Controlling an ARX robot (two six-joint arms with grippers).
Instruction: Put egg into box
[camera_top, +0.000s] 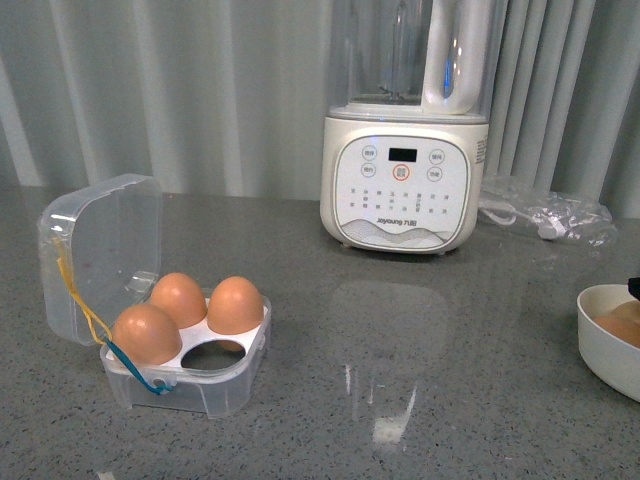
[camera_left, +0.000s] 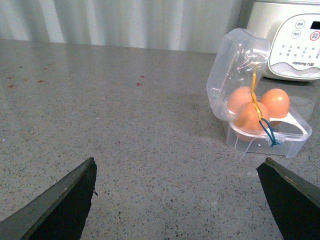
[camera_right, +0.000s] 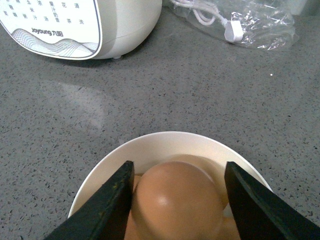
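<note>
The clear box (camera_top: 215, 390) stands open at the front left of the grey counter, lid up, with yellow and blue cords. Three brown eggs fill three holes of its white insert; the front right hole is empty. The box also shows in the left wrist view (camera_left: 295, 142). My left gripper (camera_left: 180, 200) is open and empty, low over bare counter, short of the box. My right gripper (camera_right: 179, 197) is shut on the egg (camera_right: 175, 200), over the round white bowl (camera_right: 160, 145). In the front view neither gripper shows clearly.
A white blender (camera_top: 405, 190) stands at the back centre. A plastic bag with a white cable (camera_top: 545, 212) lies to its right. The white bowl (camera_top: 605, 355) with more eggs sits at the right edge of the counter.
</note>
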